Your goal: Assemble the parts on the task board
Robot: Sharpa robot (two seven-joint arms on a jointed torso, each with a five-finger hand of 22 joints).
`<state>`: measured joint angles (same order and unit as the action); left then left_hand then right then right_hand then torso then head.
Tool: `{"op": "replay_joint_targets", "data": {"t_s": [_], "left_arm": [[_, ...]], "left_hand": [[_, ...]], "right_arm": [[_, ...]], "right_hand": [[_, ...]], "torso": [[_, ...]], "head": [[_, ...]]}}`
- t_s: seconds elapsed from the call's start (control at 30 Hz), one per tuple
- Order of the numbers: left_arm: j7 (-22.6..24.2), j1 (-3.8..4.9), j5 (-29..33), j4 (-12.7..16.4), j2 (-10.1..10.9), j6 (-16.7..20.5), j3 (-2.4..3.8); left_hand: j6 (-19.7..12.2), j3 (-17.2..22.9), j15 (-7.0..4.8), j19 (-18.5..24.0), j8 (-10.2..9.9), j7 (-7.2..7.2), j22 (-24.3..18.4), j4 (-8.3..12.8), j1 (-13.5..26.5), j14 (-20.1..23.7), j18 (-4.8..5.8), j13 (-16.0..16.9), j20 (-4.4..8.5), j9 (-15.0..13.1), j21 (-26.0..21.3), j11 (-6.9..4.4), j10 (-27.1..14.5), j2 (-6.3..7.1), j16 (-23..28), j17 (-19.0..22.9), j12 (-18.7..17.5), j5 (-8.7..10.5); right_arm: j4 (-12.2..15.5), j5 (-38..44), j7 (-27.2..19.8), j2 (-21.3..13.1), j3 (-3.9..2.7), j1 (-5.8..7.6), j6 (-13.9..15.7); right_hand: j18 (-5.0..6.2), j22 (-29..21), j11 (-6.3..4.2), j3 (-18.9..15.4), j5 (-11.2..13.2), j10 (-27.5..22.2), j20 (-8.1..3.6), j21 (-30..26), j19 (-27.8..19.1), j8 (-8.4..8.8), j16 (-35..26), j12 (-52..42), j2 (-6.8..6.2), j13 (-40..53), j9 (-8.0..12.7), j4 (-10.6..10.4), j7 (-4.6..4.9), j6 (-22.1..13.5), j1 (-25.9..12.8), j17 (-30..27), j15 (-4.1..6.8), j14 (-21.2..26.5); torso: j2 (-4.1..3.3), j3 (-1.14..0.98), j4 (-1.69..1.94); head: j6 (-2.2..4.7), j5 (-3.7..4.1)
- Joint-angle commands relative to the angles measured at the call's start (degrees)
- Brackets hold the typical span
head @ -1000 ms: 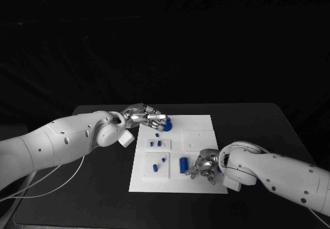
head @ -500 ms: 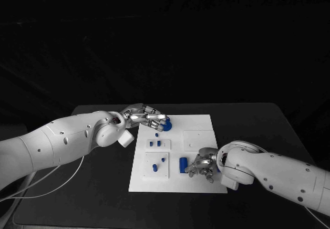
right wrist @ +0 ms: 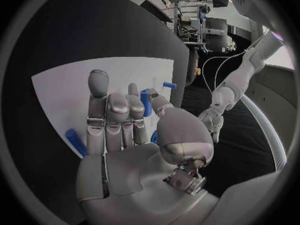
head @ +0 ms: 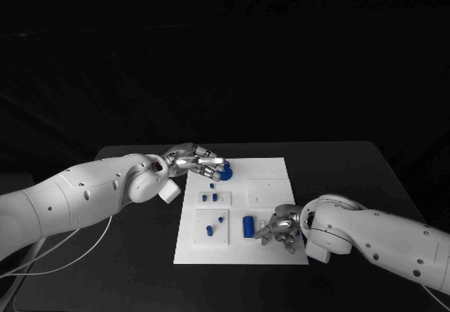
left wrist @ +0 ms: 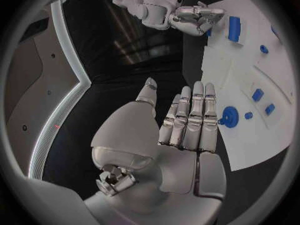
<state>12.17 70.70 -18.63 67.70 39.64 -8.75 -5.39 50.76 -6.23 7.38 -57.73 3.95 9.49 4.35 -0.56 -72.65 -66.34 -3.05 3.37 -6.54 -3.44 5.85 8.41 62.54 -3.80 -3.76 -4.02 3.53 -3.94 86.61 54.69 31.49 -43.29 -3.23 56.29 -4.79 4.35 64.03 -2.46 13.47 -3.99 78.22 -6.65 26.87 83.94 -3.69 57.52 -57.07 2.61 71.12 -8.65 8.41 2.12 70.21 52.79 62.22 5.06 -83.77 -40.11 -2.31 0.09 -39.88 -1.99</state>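
Two hands work over the task board [head: 267, 253] in the head view: the left hand [head: 199, 160] sits at the board's far left corner, fingers curled near a round blue part [head: 225, 173], and whether it grips that part I cannot tell. The right hand [head: 281, 229] is at the board's near right, fingers curled just beside a blue cylinder [head: 248, 225] lying on the board; contact is unclear. Smaller blue pieces [head: 214, 195] lie between.

Left wrist view: the left hand [left wrist: 181, 135] has its fingers extended side by side, empty, the round blue part [left wrist: 229, 118] just off the fingertips on the board [left wrist: 250, 150].

Right wrist view: the right hand [right wrist: 134, 135] has fingers partly curled, with a blue piece [right wrist: 145, 102] between thumb and fingers; whether it is held I cannot tell
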Motion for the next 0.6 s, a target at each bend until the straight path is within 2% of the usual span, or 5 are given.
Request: {"op": "replay_joint_targets", "data": {"t_s": [0.03, 0.1, 0.37, 0.5, 0.6], "left_arm": [[0.8, -0.14, 0.0, 0.1, -0.2, -0.7, 0.04], [0.8, -0.17, 0.0, 0.1, -0.2, -0.7, 0.04], [4.5, -0.25, 0.3, 0.4, -0.2, 2.7, 0.05], [6.8, -0.26, 1.1, 0.7, -0.2, 5.2, 0.05], [7.7, -0.27, 1.6, 0.8, -0.3, 6.2, 0.06]], "left_hand": [[0.3, 0.1, 0.03, 0.0, -0.2, 0.11, -0.1, 0.3, -0.1, 0.5, -0.07, 0.0, -0.27, 0.0, -0.2, -0.09, -0.3, -0.58, 0.2, 0.0, -0.2, -0.27], [0.3, 0.2, 0.03, 0.0, -0.2, 0.11, -0.1, 0.3, -0.1, 0.5, -0.07, 0.0, -0.27, 0.0, -0.2, -0.08, -0.3, -0.60, 0.2, 0.0, -0.2, -0.27], [1.0, 0.3, -0.09, -0.2, -0.1, 0.00, 0.0, 0.4, -0.3, 0.1, -0.14, 0.0, -0.20, 0.0, -0.1, -0.20, 0.1, -0.97, 0.1, 0.0, -0.1, -0.48], [0.5, 0.3, -0.12, -0.2, -0.2, 0.01, 0.0, 0.5, -0.2, 0.0, -0.12, 0.0, -0.15, 0.0, -0.1, -0.24, 0.3, -1.15, 0.1, 0.0, -0.2, -1.01], [0.4, 0.3, -0.15, -0.3, -0.2, 0.04, 0.0, 0.5, -0.2, 0.0, -0.11, 0.0, -0.14, 0.0, -0.1, -0.24, 0.3, -1.22, 0.1, 0.0, -0.2, -1.00]], "right_arm": [[0.7, -3.4, -2.4, -1.5, -0.83, -0.06, -1.2], [1.0, -3.5, -2.2, -2.2, -1.37, -0.06, -1.5], [1.3, -3.3, 0.7, -6.0, -5.34, 0.31, -2.9], [2.0, -1.7, 1.6, -7.7, -7.20, 0.73, -3.2], [2.2, 0.6, 2.5, -9.1, -8.03, 1.50, -3.7]], "right_hand": [[-0.43, 0.0, 0.49, -1.5, -0.5, -0.3, 0.19, 0.1, 2.3, 0.05, -0.2, -0.5, -0.69, 0.1, 0.2, 0.1, 0.58, -1.6, 1.1, -0.1, 0.05, 0.2], [-0.36, 0.0, 0.59, -2.4, -1.2, -0.4, 0.29, 0.1, 2.3, 0.02, -0.2, -0.5, -0.88, 0.1, 0.2, 0.1, 0.68, -1.9, 1.4, -0.1, -0.03, 0.2], [0.03, 0.5, 0.76, -4.9, -1.2, -0.4, 0.42, 0.8, 2.4, 0.04, 0.5, -1.3, -0.48, 0.3, 0.2, 0.2, 1.12, -3.5, 3.7, 0.5, -0.12, 0.1], [-0.05, 0.7, 0.73, -4.9, -1.4, -0.4, 0.47, 1.2, 2.4, 0.06, 0.7, -1.4, -0.68, 0.4, 0.1, 1.2, 1.02, -3.1, 5.3, 0.7, -0.15, 0.1], [-0.08, 0.8, 0.74, -4.9, -1.3, -0.3, 0.48, 1.4, 2.4, 0.05, 0.7, -1.5, -0.82, 0.4, 0.1, 1.5, 1.00, -3.1, 5.7, 0.7, -0.17, 0.1]], "torso": [[-0.07, 0.05, -0.04], [-0.05, 0.04, -0.07], [-0.09, -0.15, -0.07], [-0.09, -0.19, -0.07], [-0.08, -0.10, -0.11]], "head": [[0.48, 1.16], [0.60, 1.40], [0.48, 1.89], [0.64, 2.68], [0.75, 3.02]]}}
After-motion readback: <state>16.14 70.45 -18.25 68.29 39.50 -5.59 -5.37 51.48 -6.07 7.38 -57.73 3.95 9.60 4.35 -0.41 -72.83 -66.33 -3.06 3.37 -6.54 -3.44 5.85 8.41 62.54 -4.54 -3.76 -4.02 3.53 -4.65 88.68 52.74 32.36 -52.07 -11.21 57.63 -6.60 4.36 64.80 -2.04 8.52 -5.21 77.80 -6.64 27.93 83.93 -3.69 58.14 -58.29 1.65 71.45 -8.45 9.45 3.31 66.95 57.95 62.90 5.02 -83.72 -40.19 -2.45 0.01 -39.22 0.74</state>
